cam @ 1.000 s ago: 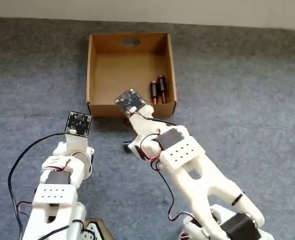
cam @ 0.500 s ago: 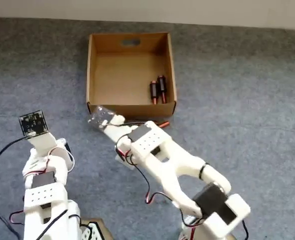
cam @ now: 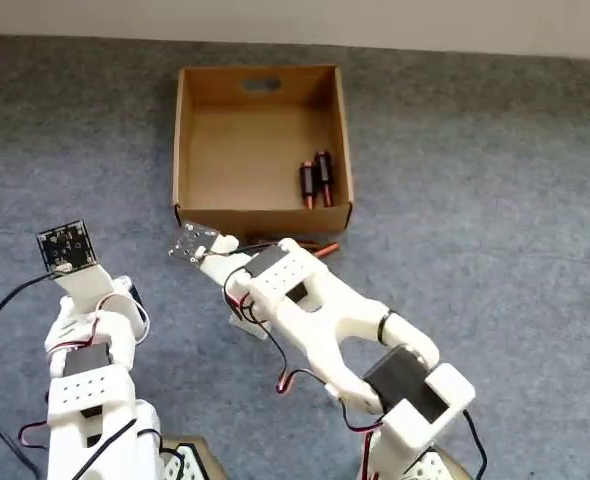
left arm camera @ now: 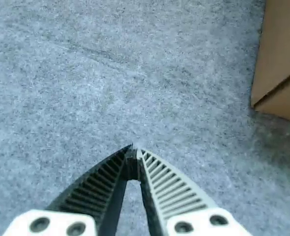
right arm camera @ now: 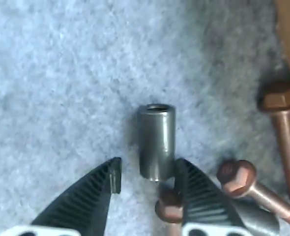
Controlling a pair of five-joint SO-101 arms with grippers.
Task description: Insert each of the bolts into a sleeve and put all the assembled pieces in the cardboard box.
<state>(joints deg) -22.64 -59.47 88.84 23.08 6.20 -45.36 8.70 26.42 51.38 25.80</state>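
A grey metal sleeve [right arm camera: 156, 140] lies on the carpet between the spread fingers of my right gripper [right arm camera: 147, 167], close to one finger and untouched. Three copper bolts [right arm camera: 282, 132] [right arm camera: 248, 184] [right arm camera: 169, 209] lie beside it, one partly under a finger. In the high view the right arm [cam: 275, 285] hangs over the carpet just in front of the cardboard box [cam: 260, 215], with a bolt [cam: 322, 248] poking out beside it. Two assembled pieces [cam: 315, 180] lie in the box's right side. My left gripper [left arm camera: 133, 153] is shut and empty over bare carpet, left of the box.
The left arm [cam: 85, 330] stands at the lower left of the high view, apart from the right arm. A corner of the box [left arm camera: 282, 64] shows in the left wrist view. Grey carpet covers the whole table, with open room to the right.
The right arm swung left along the box front and lowered over the sleeve. The left arm moved left a second ago and has since held still.
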